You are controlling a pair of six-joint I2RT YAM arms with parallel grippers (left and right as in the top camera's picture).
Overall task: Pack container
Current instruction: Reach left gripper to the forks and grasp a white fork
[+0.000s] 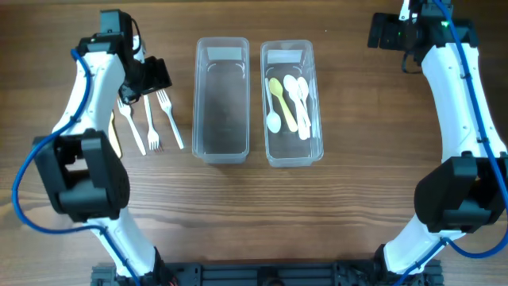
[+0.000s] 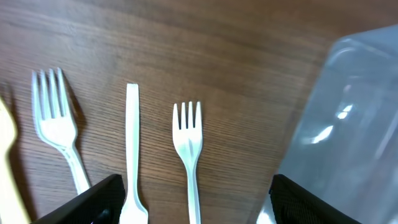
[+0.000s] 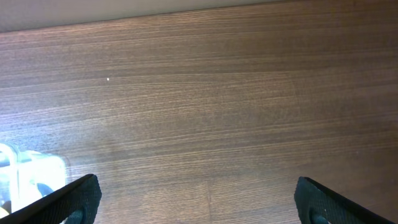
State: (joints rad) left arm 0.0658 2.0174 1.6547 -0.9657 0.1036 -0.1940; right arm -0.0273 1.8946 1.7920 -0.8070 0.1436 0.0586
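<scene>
Well, we are holding both pairs of jaws spread, the left above forks [image 2: 188, 134] lying just beside the empty container [image 1: 222, 103].

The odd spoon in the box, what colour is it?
Pale yellow. The long plastic spoon shows best in the overhead view.

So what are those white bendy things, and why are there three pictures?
Those are two robot arms with pinching grippers for hands. One picture looks down from above the wooden table; the other two come from cameras on the wrists. The left gripper hangs open over white plastic forks lying on the table. The right gripper is open too, over bare wood. In the middle stand an empty clear plastic tub and a second clear plastic tub holding yellow and white plastic spoons. Nothing is held.
</scene>
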